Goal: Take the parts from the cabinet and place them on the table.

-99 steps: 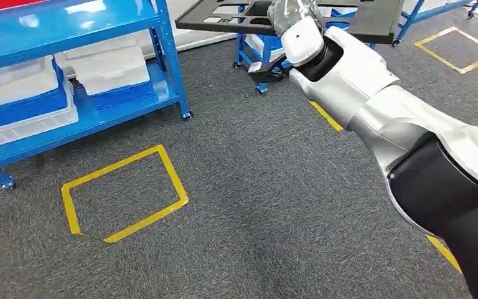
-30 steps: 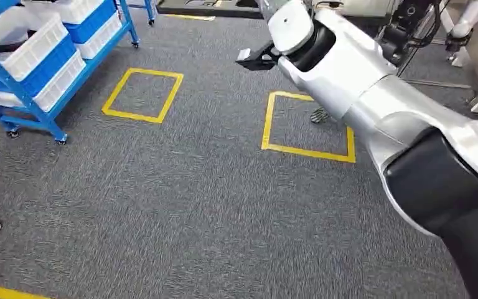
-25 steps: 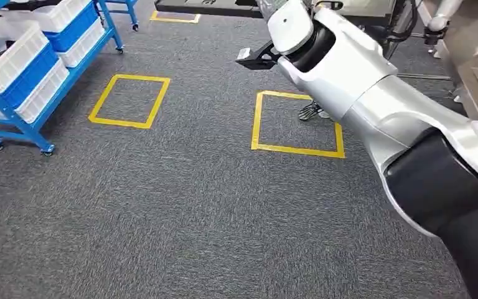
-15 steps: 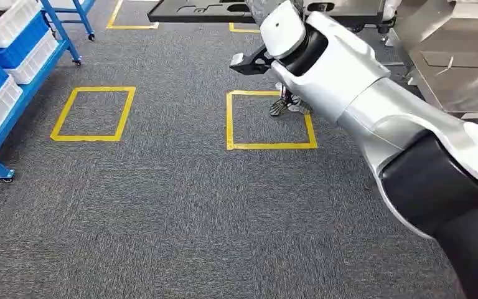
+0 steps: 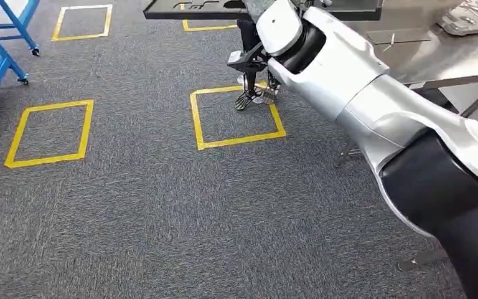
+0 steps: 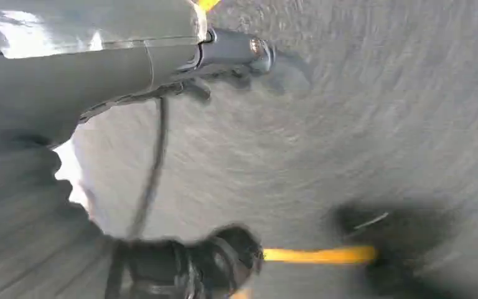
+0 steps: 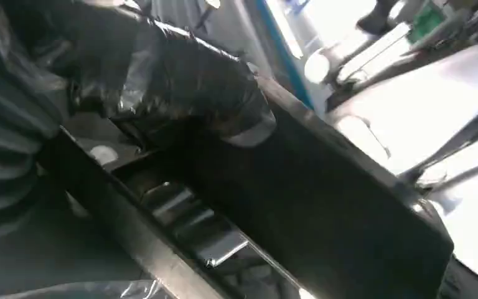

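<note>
Grey carpet [image 5: 162, 212] bears yellow squares [image 5: 236, 118]; feet [image 5: 252, 96] stand ahead.

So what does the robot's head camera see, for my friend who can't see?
The robot's right arm reaches forward, holding a flat black tray high over grey carpet. Yellow tape squares mark the floor, a person's shoes stand at one square, and a metal table waits on the right.
</note>
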Robot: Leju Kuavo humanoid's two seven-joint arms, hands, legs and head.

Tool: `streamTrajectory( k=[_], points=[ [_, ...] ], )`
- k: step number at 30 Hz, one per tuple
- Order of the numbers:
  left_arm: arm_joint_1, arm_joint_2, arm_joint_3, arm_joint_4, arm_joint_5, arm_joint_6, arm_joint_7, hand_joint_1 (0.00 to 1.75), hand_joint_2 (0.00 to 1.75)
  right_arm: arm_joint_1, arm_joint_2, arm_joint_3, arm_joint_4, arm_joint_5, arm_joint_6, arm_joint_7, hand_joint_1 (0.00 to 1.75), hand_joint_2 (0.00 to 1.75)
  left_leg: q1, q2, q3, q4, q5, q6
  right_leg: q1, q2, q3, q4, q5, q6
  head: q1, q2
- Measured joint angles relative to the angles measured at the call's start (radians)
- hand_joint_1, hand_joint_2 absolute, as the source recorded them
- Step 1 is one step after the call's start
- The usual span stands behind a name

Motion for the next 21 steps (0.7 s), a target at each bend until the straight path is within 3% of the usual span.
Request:
streamTrajectory(
  k=[1, 2, 3, 4, 5, 7, 8, 9, 10, 11, 12, 13, 14, 16, 17, 18, 19, 20, 21],
  points=[
    [-0.065, 0.053, 0.043, 0.065, 0.147, 0.124, 0.051, 0.00, 1.75, 0.002, 0.002, 0.000, -0.021, -0.007, 0.023, 0.010, 1.75, 1.75, 0.000, 0.004, 0.004, -0.004, 0.002, -0.007, 0.002, 0.005, 0.005, -0.015, 0.006, -0.010, -0.001, 0.000],
    [-0.106, 0.100, 0.089, 0.114, 0.290, 0.257, 0.075, 0.00, 1.75, 0.010, 0.022, 0.000, -0.050, -0.014, 0.038, 0.022, 1.75, 1.75, 0.010, -0.031, -0.004, 0.010, -0.012, -0.012, -0.009, 0.012, 0.020, -0.034, 0.016, -0.014, -0.001, 0.000],
    [-0.141, 0.127, 0.115, 0.151, 0.372, 0.330, 0.082, 0.00, 1.75, 0.011, 0.036, 0.000, -0.063, -0.017, 0.045, 0.028, 1.75, 1.75, 0.010, -0.073, -0.018, 0.047, -0.037, -0.015, -0.011, 0.028, 0.022, -0.040, 0.021, -0.022, -0.001, 0.000],
    [-0.162, 0.159, 0.138, 0.186, 0.412, 0.361, 0.084, 0.00, 1.75, 0.013, 0.051, 0.000, -0.077, -0.024, 0.045, 0.031, 1.75, 1.75, 0.011, -0.096, -0.046, 0.111, -0.070, -0.019, -0.012, 0.041, 0.020, -0.040, 0.022, -0.026, -0.003, 0.000],
    [-0.174, 0.192, 0.155, 0.207, 0.393, 0.351, 0.083, 0.00, 1.75, 0.019, 0.061, 0.000, -0.088, -0.032, 0.045, 0.034, 1.75, 1.75, 0.011, -0.109, -0.085, 0.192, -0.104, -0.024, -0.013, 0.060, 0.021, -0.039, 0.022, -0.026, -0.003, 0.000],
    [-0.196, 0.221, 0.183, 0.248, 0.373, 0.329, 0.078, 0.00, 1.75, 0.035, 0.069, 0.000, -0.105, -0.037, 0.043, 0.035, 1.75, 1.75, 0.011, -0.114, -0.151, 0.302, -0.126, -0.029, -0.014, 0.090, 0.024, -0.037, 0.021, -0.027, -0.002, 0.000],
    [-0.204, 0.229, 0.197, 0.266, 0.368, 0.324, 0.073, 0.00, 1.75, 0.041, 0.069, 0.000, -0.110, -0.038, 0.043, 0.035, 1.75, 1.75, 0.013, -0.114, -0.160, 0.296, -0.102, -0.031, -0.015, 0.106, 0.025, -0.034, 0.020, -0.027, -0.002, 0.000],
    [-0.209, 0.238, 0.206, 0.282, 0.367, 0.322, 0.071, 0.00, 1.75, 0.044, 0.070, 0.000, -0.114, -0.040, 0.041, 0.035, 1.75, 1.75, 0.016, -0.114, -0.143, 0.239, -0.056, -0.034, -0.016, 0.122, 0.025, -0.029, 0.018, -0.025, -0.001, 0.000],
    [-0.209, 0.237, 0.208, 0.297, 0.367, 0.319, 0.070, 0.00, 1.75, 0.044, 0.070, 0.000, -0.119, -0.044, 0.038, 0.036, 1.75, 1.75, 0.022, -0.119, -0.111, 0.157, -0.005, -0.039, -0.018, 0.137, 0.024, -0.021, 0.014, -0.022, -0.002, 0.000],
    [-0.208, 0.237, 0.210, 0.311, 0.368, 0.318, 0.068, 0.00, 1.75, 0.043, 0.069, -0.003, -0.121, -0.056, 0.032, 0.037, 1.75, 1.75, 0.036, -0.148, -0.070, 0.060, 0.046, -0.049, -0.018, 0.154, 0.019, -0.007, 0.007, -0.015, -0.001, 0.000],
    [-0.209, 0.240, 0.212, 0.318, 0.371, 0.318, 0.066, 0.00, 1.75, 0.044, 0.069, -0.008, -0.121, -0.065, 0.026, 0.040, 1.75, 1.75, 0.047, -0.211, -0.062, 0.044, 0.018, -0.056, -0.018, 0.167, 0.008, 0.003, 0.003, -0.008, -0.001, 0.000],
    [-0.210, 0.248, 0.215, 0.327, 0.379, 0.318, 0.063, 0.00, 1.75, 0.045, 0.070, -0.015, -0.123, -0.075, 0.014, 0.042, 1.75, 1.75, 0.039, -0.217, -0.060, 0.031, 0.020, -0.048, -0.017, 0.186, -0.007, 0.021, 0.001, -0.004, -0.001, 0.000],
    [-0.214, 0.252, 0.217, 0.332, 0.379, 0.319, 0.063, 0.00, 1.75, 0.049, 0.070, -0.019, -0.133, -0.082, 0.010, 0.040, 1.75, 1.75, 0.036, -0.196, -0.062, 0.037, 0.020, -0.039, -0.022, 0.201, -0.015, 0.019, 0.008, 0.004, -0.002, 0.000],
    [-0.224, 0.257, 0.218, 0.340, 0.379, 0.319, 0.062, 0.00, 1.75, 0.053, 0.064, -0.028, -0.137, -0.084, 0.006, 0.040, 1.75, 1.75, 0.031, -0.171, -0.059, 0.036, 0.025, -0.027, -0.024, 0.228, -0.021, 0.015, 0.015, 0.016, -0.002, 0.000],
    [-0.228, 0.256, 0.218, 0.346, 0.380, 0.319, 0.062, 0.00, 1.75, 0.054, 0.063, -0.032, -0.138, -0.084, 0.006, 0.040, 1.75, 1.75, 0.038, -0.153, -0.058, 0.027, 0.032, -0.017, -0.027, 0.222, -0.027, 0.022, 0.009, 0.017, -0.002, 0.000],
    [-0.231, 0.262, 0.219, 0.347, 0.381, 0.319, 0.062, 0.00, 1.75, 0.053, 0.057, -0.037, -0.140, -0.085, 0.005, 0.040, 1.75, 1.75, 0.034, -0.142, -0.056, 0.024, 0.033, -0.011, -0.017, 0.148, -0.037, 0.047, -0.011, 0.023, 0.001, 0.000],
    [-0.229, 0.262, 0.219, 0.350, 0.382, 0.318, 0.062, 0.00, 1.75, 0.053, 0.058, -0.039, -0.146, -0.085, 0.002, 0.042, 1.75, 1.75, 0.031, -0.130, -0.055, 0.023, 0.033, -0.003, -0.018, 0.102, -0.063, 0.102, -0.044, 0.028, 0.000, 0.000],
    [-0.228, 0.263, 0.219, 0.352, 0.387, 0.319, 0.062, 0.00, 1.75, 0.054, 0.058, -0.043, -0.148, -0.085, -0.001, 0.042, 1.75, 1.75, 0.027, -0.116, -0.055, 0.023, 0.032, -0.001, -0.022, 0.077, -0.102, 0.182, -0.082, 0.033, 0.001, 0.000],
    [-0.226, 0.266, 0.219, 0.353, 0.390, 0.322, 0.062, 0.00, 1.75, 0.056, 0.058, -0.043, -0.150, -0.084, -0.002, 0.042, 1.75, 1.75, 0.025, -0.102, -0.055, 0.023, 0.031, 0.001, -0.027, 0.067, -0.138, 0.256, -0.110, 0.036, 0.000, 0.000]
  ],
)
